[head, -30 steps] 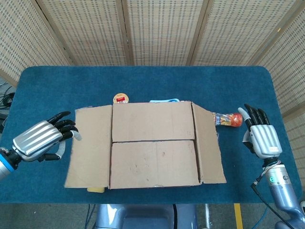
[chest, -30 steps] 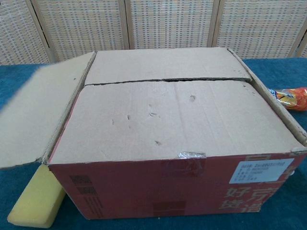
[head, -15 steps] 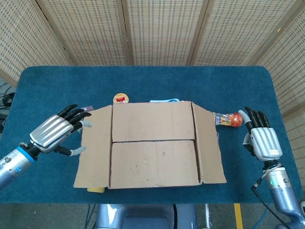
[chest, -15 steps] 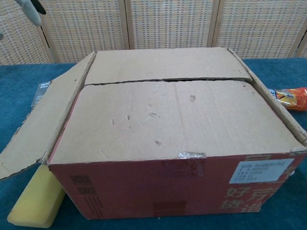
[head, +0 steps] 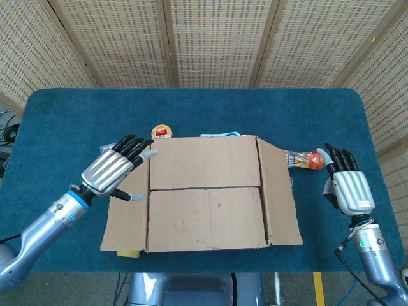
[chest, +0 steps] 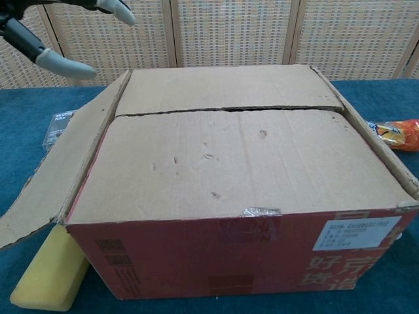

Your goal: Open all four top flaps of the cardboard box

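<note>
I had the cardboard box (head: 207, 194) sitting mid-table on the blue table (head: 191, 108), red front wall facing me in the chest view. Halfway, by my read: the left side flap (head: 124, 217) was folded out at nine o'clock and drooping down past the box edge, and the right side flap (head: 280, 197) was folded out at three o'clock. The far flap (head: 204, 162) and near flap (head: 207, 220) lay flat and closed, meeting along a seam across the top, so those two were what remained.

My left hand (head: 115, 169) hovered over the hinge of the left side flap, at about ten o'clock from the box's middle, fingers spread wide and holding nothing; in the chest view only its grey fingertips (chest: 62, 62) poked in at the upper left. My right hand (head: 347, 185) rested well off at three o'clock, beyond the right flap, fingers straight and apart, empty.

Around the box: a yellow sponge (chest: 49, 278) tucked under the left flap at seven o'clock, an orange snack packet (head: 305, 159) at two o'clock near my right hand, and a small round tub (head: 162, 131) at eleven o'clock behind the box.

I judged the seam between the two closed flaps to be the place to get fingertips under.
</note>
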Motion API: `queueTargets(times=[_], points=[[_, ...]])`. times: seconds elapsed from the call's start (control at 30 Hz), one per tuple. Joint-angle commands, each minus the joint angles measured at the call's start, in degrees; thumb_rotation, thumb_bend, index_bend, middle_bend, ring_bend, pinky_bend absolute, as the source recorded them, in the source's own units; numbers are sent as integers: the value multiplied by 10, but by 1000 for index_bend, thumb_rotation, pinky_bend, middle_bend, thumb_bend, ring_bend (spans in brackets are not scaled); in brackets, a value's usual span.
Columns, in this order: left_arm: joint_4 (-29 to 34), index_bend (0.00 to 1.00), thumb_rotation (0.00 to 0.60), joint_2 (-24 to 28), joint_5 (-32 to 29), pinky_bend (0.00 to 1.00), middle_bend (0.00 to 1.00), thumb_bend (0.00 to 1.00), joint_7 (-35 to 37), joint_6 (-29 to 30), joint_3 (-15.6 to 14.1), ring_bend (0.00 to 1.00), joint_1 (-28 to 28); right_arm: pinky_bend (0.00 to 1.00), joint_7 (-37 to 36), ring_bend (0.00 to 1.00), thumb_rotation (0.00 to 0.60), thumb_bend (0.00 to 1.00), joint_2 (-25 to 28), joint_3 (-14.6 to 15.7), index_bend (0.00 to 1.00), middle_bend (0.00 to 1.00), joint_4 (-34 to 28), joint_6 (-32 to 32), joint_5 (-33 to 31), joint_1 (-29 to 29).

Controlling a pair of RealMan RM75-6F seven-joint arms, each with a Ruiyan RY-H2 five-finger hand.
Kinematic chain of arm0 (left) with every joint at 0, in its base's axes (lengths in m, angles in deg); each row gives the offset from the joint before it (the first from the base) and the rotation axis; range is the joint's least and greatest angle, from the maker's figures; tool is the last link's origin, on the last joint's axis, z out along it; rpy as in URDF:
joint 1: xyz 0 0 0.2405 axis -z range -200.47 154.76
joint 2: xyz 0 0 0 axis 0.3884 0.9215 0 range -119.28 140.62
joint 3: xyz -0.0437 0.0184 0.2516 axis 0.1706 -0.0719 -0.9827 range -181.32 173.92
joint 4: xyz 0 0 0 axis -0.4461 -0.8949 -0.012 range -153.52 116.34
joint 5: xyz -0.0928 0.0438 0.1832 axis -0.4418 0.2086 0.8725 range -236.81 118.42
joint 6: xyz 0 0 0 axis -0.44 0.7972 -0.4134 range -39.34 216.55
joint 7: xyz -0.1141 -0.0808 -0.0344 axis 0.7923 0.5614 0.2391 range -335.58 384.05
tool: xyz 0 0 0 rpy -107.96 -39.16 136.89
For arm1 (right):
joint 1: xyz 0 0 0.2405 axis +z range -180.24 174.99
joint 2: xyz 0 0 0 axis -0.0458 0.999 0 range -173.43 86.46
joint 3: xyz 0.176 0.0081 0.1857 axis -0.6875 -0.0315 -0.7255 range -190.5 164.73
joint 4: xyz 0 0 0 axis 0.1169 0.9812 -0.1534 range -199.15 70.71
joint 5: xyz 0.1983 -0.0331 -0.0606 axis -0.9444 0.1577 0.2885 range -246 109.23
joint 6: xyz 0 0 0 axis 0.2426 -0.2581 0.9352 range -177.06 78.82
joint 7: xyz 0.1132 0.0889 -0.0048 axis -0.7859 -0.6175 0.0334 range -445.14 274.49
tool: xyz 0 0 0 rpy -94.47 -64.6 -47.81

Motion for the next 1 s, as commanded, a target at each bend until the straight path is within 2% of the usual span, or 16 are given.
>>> queueTargets(times=[0.03, 0.2, 0.57, 1.0], points=[[-7, 65, 320, -48, -49, 0, 0, 220, -61, 3, 8, 0, 29, 0, -2, 0, 600, 983, -1, 0, 33, 11, 1, -1, 1, -1], [-11, 43, 315, -92, -90, 0, 0, 221, -120, 18, 8, 0, 50, 0, -6, 0, 600, 983, -1, 0, 33, 11, 6, -3, 2, -3], [-57, 34, 317, -186, -153, 0, 0, 224, -198, 61, 3, 0, 80, 0, -19, 0, 600, 983, 3, 0, 33, 12, 14, -9, 1, -10], [-93, 34, 316, -232, -191, 0, 0, 217, -219, 66, -2, 0, 98, 0, -26, 0, 600, 982, 6, 0, 33, 11, 20, -10, -1, -15]])
